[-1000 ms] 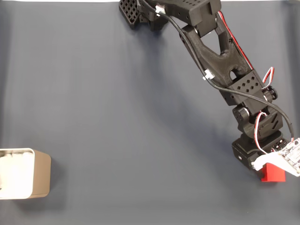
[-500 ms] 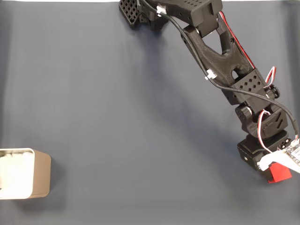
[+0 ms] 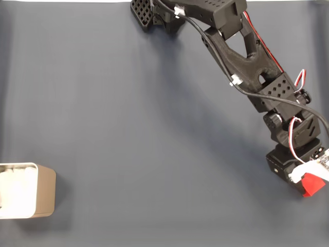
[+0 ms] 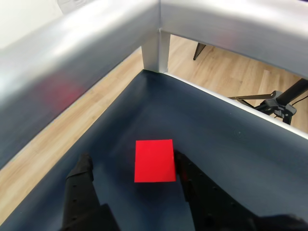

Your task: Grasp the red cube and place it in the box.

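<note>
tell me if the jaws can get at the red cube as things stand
Probably yes. In the wrist view the red cube lies between the open jaws of the gripper, one finger beside its right edge, the other standing off left. Nothing else blocks it.

A dark blue-grey mat (image 3: 128, 128) covers the counter. In the wrist view, a silvery metal rail (image 4: 226, 21) frames the corner toward 12 o'clock, a light wooden plank floor (image 4: 231, 72) lies beyond, and a black tripod (image 4: 281, 103) stands at 3 o'clock.
</note>
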### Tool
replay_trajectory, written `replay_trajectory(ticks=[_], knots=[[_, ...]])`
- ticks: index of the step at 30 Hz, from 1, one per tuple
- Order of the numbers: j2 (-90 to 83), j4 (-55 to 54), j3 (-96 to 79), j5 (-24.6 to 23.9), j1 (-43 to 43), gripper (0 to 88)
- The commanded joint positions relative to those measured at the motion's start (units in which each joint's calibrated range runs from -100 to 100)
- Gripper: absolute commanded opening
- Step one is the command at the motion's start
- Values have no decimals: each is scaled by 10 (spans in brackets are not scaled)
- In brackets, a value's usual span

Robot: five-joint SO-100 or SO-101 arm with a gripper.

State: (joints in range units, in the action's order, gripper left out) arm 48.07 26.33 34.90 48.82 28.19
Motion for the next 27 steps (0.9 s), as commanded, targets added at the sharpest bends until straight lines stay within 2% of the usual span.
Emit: replay_trajectory(ticks=[1, 10, 21, 23, 27], knots=[[-14, -8, 29, -1, 9, 367], [-33, -6, 0, 8, 0, 255], [-66, -2, -25, 20, -4, 27], [-71, 6, -26, 24, -4, 0], [-80, 9, -33, 25, -5, 0]])
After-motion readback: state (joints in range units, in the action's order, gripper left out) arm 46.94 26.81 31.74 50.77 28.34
